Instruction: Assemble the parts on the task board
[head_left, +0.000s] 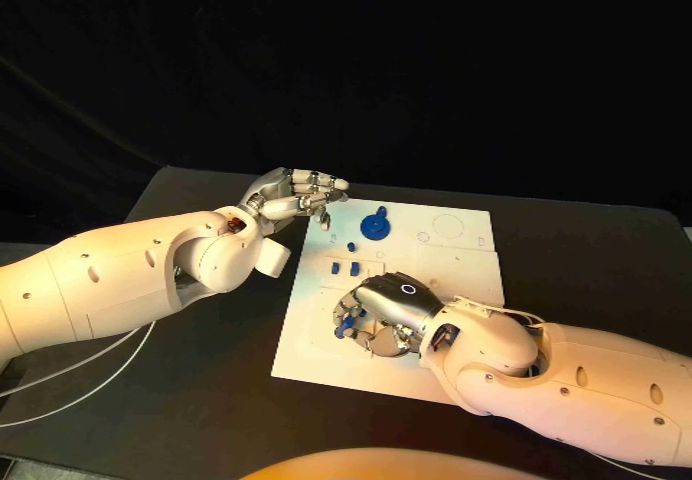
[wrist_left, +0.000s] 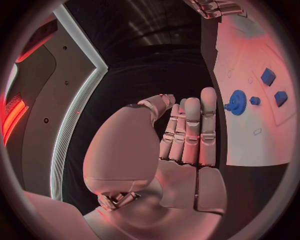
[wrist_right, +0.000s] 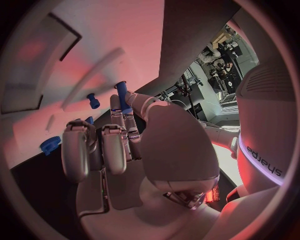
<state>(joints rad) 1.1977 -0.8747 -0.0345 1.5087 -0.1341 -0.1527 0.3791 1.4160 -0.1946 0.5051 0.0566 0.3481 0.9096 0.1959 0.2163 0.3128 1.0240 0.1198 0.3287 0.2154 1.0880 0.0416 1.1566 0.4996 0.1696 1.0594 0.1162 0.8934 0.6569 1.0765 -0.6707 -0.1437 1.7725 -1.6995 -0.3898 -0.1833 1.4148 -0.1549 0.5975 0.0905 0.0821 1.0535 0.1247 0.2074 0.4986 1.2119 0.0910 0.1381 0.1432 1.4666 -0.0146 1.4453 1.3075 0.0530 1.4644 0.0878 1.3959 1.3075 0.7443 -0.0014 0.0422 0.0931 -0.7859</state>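
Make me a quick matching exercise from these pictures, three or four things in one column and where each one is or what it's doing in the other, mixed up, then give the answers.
Things:
1. left hand
2. right hand
3. blue gear
4. task board

Places or states:
A. lies on the board's far part, near the left hand
B. white, in the middle of the black table
C. fingers straight and together, holding nothing, at the board's far left corner
D. over the board's near part, pinching a small blue peg

Pairs: 1-C, 2-D, 3-A, 4-B
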